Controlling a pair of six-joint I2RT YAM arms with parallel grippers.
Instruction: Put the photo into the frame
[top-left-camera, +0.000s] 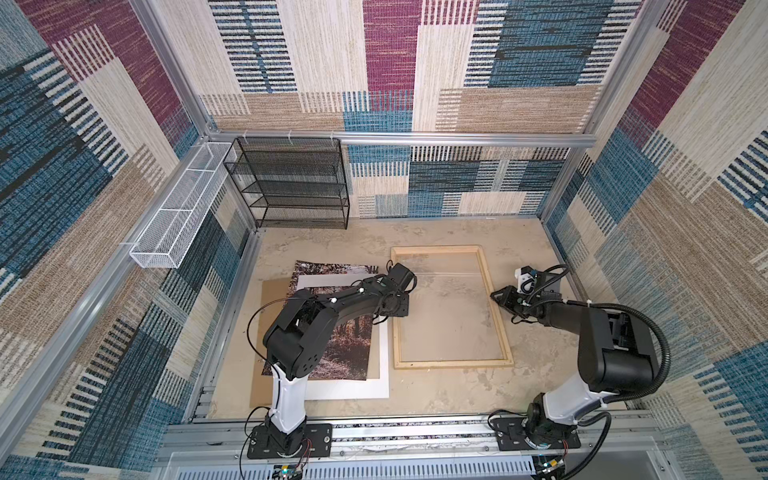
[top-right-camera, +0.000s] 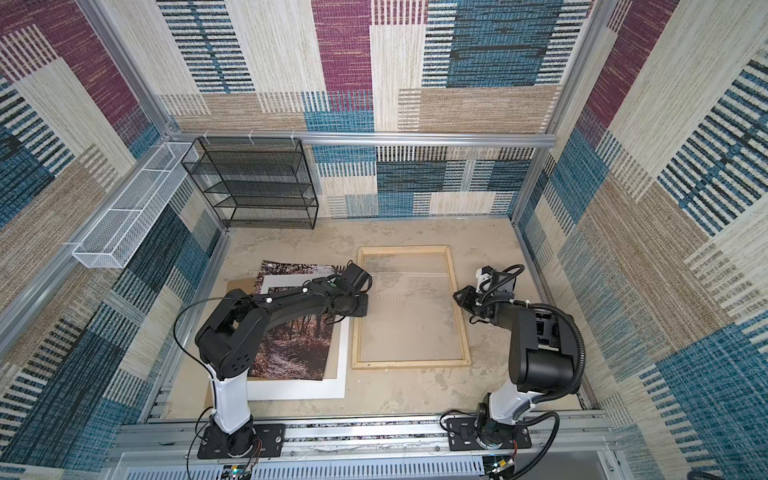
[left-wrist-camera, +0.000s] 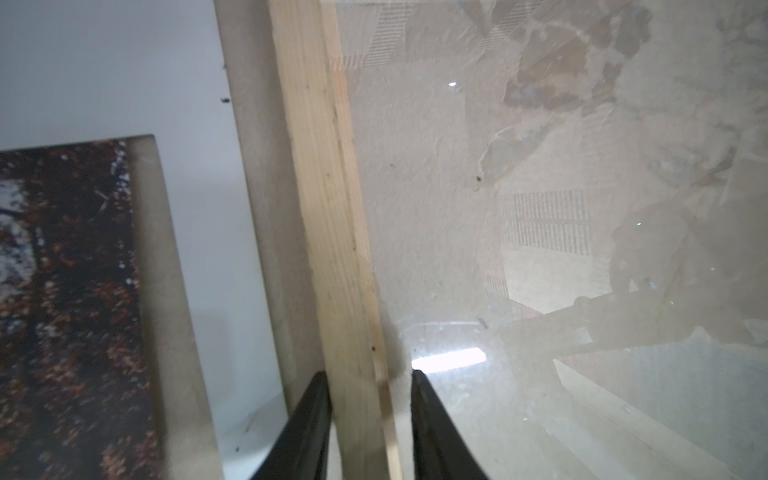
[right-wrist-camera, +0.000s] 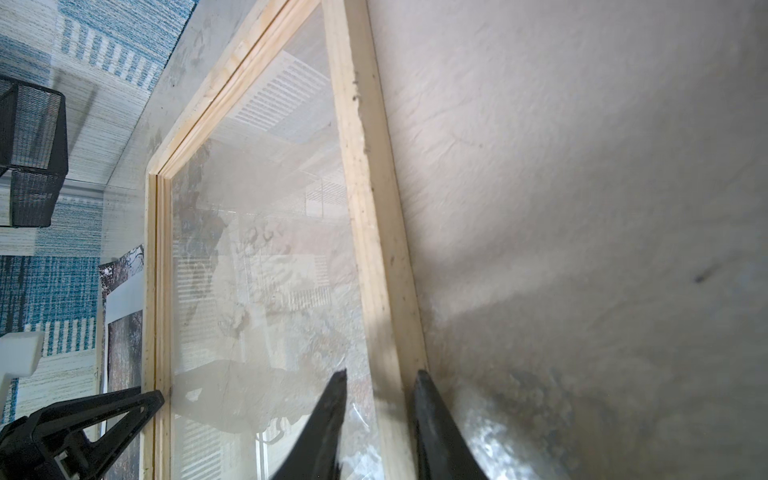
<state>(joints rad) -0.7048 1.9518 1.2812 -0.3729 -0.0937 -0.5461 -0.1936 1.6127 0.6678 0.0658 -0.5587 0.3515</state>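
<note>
Astride the long rails of the frame (top-left-camera: 453, 362), the left gripper (left-wrist-camera: 370, 374) sat narrow but slack, the right gripper (right-wrist-camera: 380, 372) narrow, grip unclear; positioning seemed done, so the frame needed lifting next.

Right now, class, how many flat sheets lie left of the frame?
3, overlapping: brown board lowest, white mat and photo over it. The left arm may hide more.

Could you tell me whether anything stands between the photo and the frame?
Yes. The white mat lies on the photo, and the left arm reaches across above both. Only a clear pane lies inside the frame.
</note>
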